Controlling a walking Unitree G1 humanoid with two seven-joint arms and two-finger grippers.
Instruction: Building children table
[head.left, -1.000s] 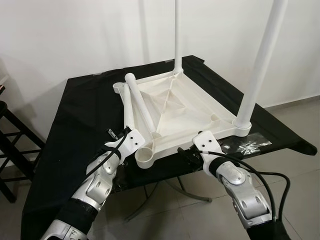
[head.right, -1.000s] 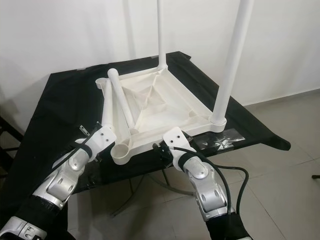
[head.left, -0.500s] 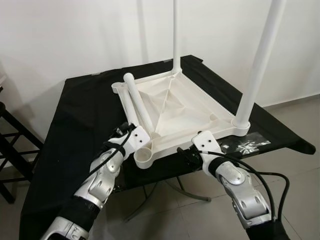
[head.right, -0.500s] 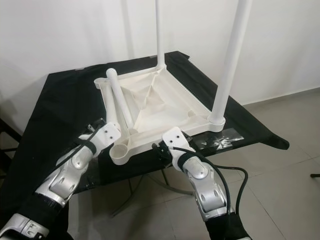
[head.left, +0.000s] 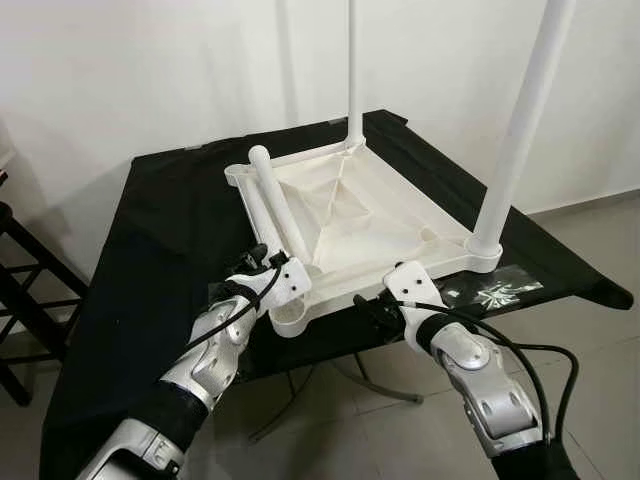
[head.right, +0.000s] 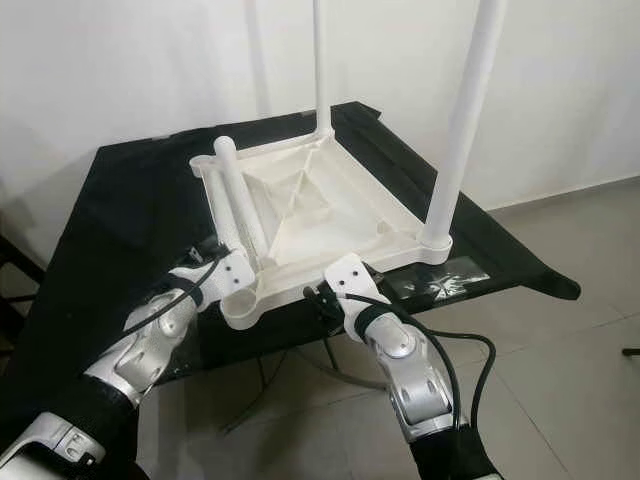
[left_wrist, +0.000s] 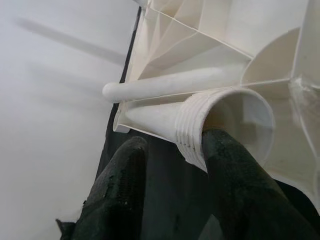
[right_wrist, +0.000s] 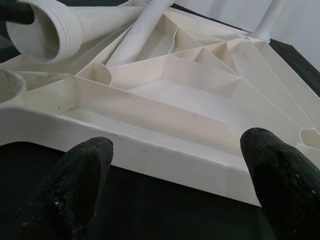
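A white tabletop (head.left: 370, 215) lies upside down on a black-draped surface (head.left: 160, 230), ribbed underside up. Two legs stand upright in its sockets: a thin-looking far leg (head.left: 354, 70) at the back corner and a near leg (head.left: 520, 130) at the robot's right corner. Two loose legs (head.left: 275, 210) lie side by side along the tabletop's left edge, threaded ends toward the robot.

The left pincer (left_wrist: 172, 165) is at the near-left corner, its fingers (left_wrist: 235, 180) apart, one touching the ribbed mouth of a loose leg; whether they grip it cannot be told. The right pincer (right_wrist: 175, 165) hovers just before the tabletop's near edge, fingers (right_wrist: 80, 170) spread wide, clamping nothing.

A dark stool (head.left: 25, 290) stands to the left of the surface, and a clear wrapper (head.left: 495, 293) lies by the near leg's corner.
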